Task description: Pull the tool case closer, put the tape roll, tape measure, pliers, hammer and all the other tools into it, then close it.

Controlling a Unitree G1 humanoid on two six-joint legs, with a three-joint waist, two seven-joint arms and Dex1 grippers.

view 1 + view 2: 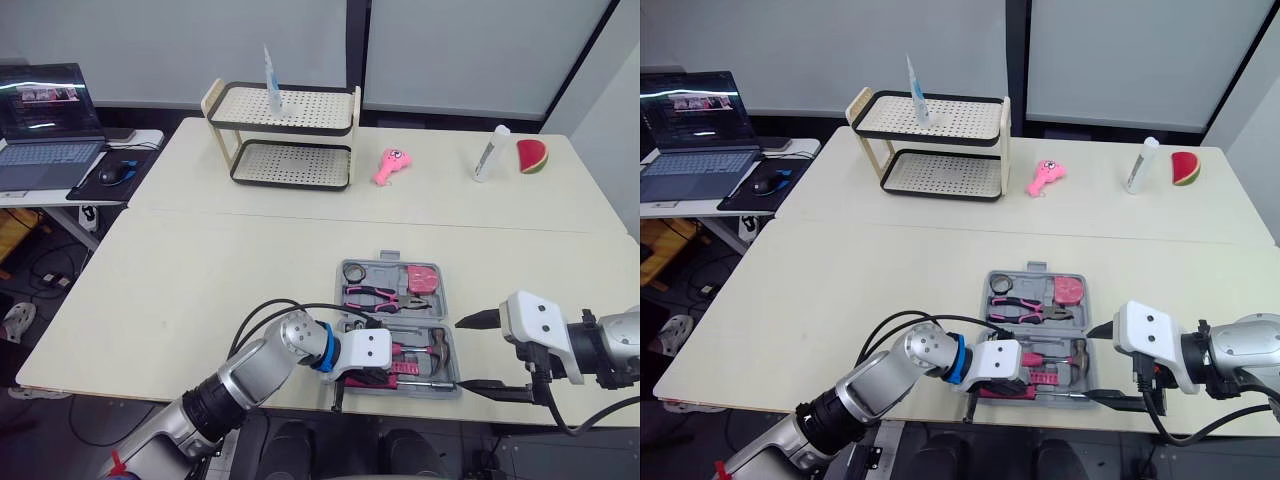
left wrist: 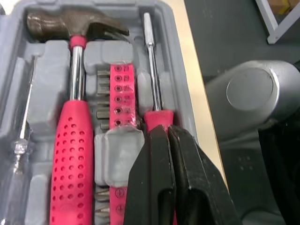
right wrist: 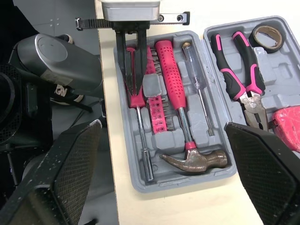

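So, left gripper (image 2: 168,132) first: its fingers are closed on each other, tips resting on the pink handle of the driver (image 2: 151,61). The driver lies in the slot of the tool case (image 3: 123,140) nearest the worktop (image 1: 200,300) edge. I cannot tell whether the handle is fully seated under the tips.

Beside that gripper, working inward, come the bit strip (image 2: 118,93), the hammer (image 2: 75,117) and a clear tester screwdriver (image 2: 21,145), each in its moulded bed. Beyond them, in the case's other half, are the pliers (image 3: 239,70), tape roll (image 3: 267,37) and pink tape measure (image 1: 422,278). Every tool looks to be inside, so my read is that only the closing remains.

Right gripper (image 1: 487,355): wide open and holding nothing, just off the case's right wall. One finger is about level with the hinge; the other is near the worktop edge.

Risks, as I judge them:
- If the left gripper lifts before the driver is fully seated, the driver stays proud of its slot. The case would then not shut.
- On the left gripper's side the case sits right by the worktop edge, with only a thin strip beyond it. A tug toward me while folding could tip it off.
- The pliers, tape roll and tape measure only rest in their beds. A fast swing of that half could drop them onto the hammer side and jam the lid.
- The right gripper's lower finger is close to the case corner. An inward sweep might shove the case sideways instead of catching the lid.
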